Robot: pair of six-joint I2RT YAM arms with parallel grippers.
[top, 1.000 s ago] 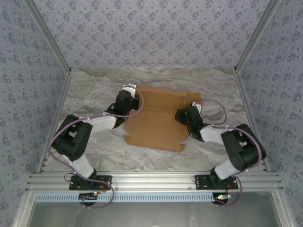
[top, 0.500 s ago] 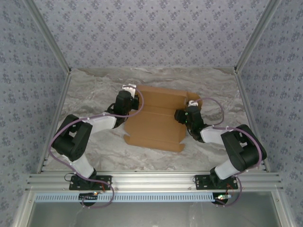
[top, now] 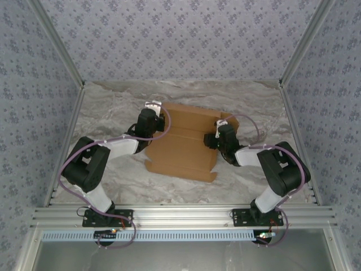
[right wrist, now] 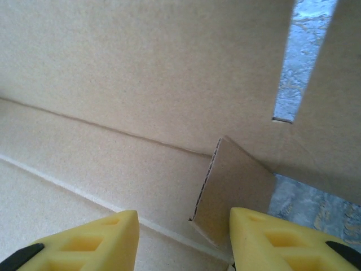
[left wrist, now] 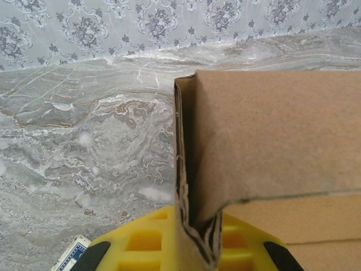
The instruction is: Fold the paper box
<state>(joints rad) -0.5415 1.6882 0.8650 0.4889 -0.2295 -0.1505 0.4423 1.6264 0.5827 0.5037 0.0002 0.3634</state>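
Note:
The paper box [top: 183, 148] is a tan cardboard sheet lying on the marble table between the arms, its far side raised. My left gripper [top: 158, 113] is at its far left corner. In the left wrist view that gripper [left wrist: 194, 240] is shut on a folded upright edge of the paper box [left wrist: 271, 135]. My right gripper [top: 219, 131] is at the box's right side. In the right wrist view its jaws [right wrist: 183, 228] stand apart over the cardboard, with a small upright flap [right wrist: 234, 192] between them, against the right finger [right wrist: 276, 237].
A small blue-and-white card [left wrist: 70, 257] lies on the table by my left fingers. Marble table [top: 113, 107] spreads to the left and back of the box, bounded by patterned walls and the metal rail [top: 180, 214] in front.
My right gripper has moved left into the box's right side, and its jaws have narrowed. The box's right edge has shifted left. The left arm has not moved.

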